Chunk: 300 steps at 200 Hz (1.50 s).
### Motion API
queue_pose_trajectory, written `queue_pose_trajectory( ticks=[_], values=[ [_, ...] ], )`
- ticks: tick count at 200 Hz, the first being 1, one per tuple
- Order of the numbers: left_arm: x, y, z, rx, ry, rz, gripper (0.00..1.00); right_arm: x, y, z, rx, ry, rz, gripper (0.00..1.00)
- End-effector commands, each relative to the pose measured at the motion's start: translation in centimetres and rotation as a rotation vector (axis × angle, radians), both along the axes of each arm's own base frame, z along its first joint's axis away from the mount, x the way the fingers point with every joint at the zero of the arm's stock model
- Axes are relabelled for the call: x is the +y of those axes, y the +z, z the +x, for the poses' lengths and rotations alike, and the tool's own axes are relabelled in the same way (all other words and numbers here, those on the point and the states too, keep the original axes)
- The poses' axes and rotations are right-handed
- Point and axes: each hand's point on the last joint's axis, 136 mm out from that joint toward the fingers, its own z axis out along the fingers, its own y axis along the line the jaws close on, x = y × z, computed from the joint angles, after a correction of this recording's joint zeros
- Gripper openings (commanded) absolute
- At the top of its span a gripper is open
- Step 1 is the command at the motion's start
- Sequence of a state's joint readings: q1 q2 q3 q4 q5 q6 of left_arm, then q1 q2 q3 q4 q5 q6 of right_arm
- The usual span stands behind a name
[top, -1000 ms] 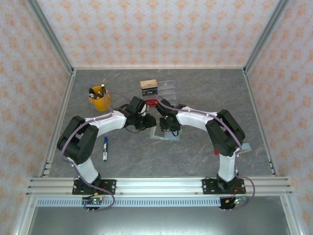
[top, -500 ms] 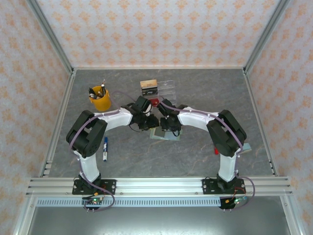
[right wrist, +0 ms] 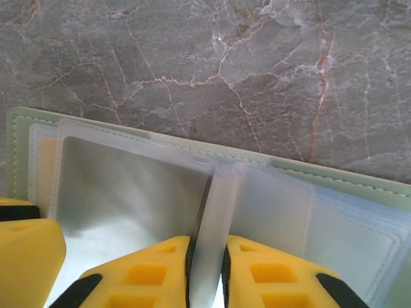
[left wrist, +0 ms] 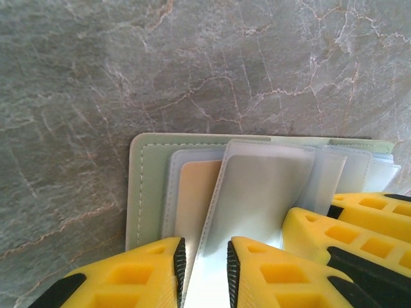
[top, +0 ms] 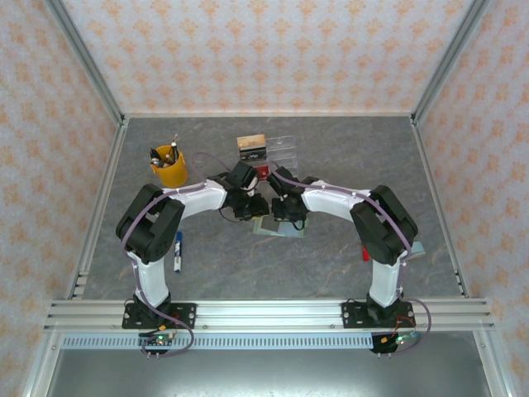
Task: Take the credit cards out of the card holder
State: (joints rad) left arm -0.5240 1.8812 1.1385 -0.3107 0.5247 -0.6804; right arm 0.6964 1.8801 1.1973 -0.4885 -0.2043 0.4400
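Step in hand: spreading the sage-green book-fold card holder, which lies open on the grey marbled surface. Left tool is part open over the holder, and right tool pinches a translucent plastic sleeve. Next move likely requires one tool to draw the tan-orange plastic card from its pocket

Yellow cup with pens stands upright at the left rear of the grey marbled table; a blue-and-white marker lies flat nearer the front, well apart from the cup. Clear acrylic tray sits rear centre, with a tan-and-dark block at its left end, inside or beside unclear. Orange-patterned walls on three sides, aluminium rail across the near edge.
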Motion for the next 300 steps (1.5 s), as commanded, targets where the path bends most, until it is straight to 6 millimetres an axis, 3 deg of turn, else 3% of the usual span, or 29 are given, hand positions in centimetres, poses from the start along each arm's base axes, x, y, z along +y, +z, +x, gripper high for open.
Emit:
queue_pose_trajectory(
  ticks=[1, 59, 123, 162, 214, 236, 278, 282, 300],
  values=[
    [0.5, -2.2, -1.2, 0.059, -0.020, 0.080, 0.28, -2.0, -2.7, -2.2, 0.091, 0.003, -0.071, 0.20],
    [-0.3, -2.4, -1.6, 0.084, -0.049, 0.039, 0.29, -1.7, -2.8, -2.3, 0.097, 0.005, -0.031, 0.20],
    [-2.5, -0.2, -1.0, 0.046, -0.078, -0.097, 0.23, -1.2, -2.0, -2.0, 0.087, 0.008, 0.010, 0.20],
    [-2.6, -0.2, -0.9, 0.046, -0.073, -0.105, 0.19, -0.4, 0.6, -0.9, 0.019, -0.003, 0.069, 0.22],
    [-2.9, 0.1, -0.8, 0.037, -0.070, -0.126, 0.19, -0.4, 5.0, 0.2, -0.089, -0.051, 0.129, 0.35],
    [-3.4, 0.5, -0.6, 0.031, -0.071, -0.160, 0.19, -1.2, 6.2, 0.5, -0.134, -0.086, 0.125, 0.40],
    [-5.0, 1.7, -0.5, 0.018, -0.083, -0.272, 0.24, -4.5, 8.4, 1.0, -0.272, -0.195, 0.072, 0.48],
    [-5.2, 3.0, -0.4, -0.007, -0.086, -0.292, 0.25, -4.9, 8.6, 1.0, -0.285, -0.208, 0.067, 0.48],
    [-5.9, 4.0, -0.5, -0.027, -0.098, -0.321, 0.28, -6.4, 9.4, 1.1, -0.330, -0.262, 0.052, 0.50]
  ],
)
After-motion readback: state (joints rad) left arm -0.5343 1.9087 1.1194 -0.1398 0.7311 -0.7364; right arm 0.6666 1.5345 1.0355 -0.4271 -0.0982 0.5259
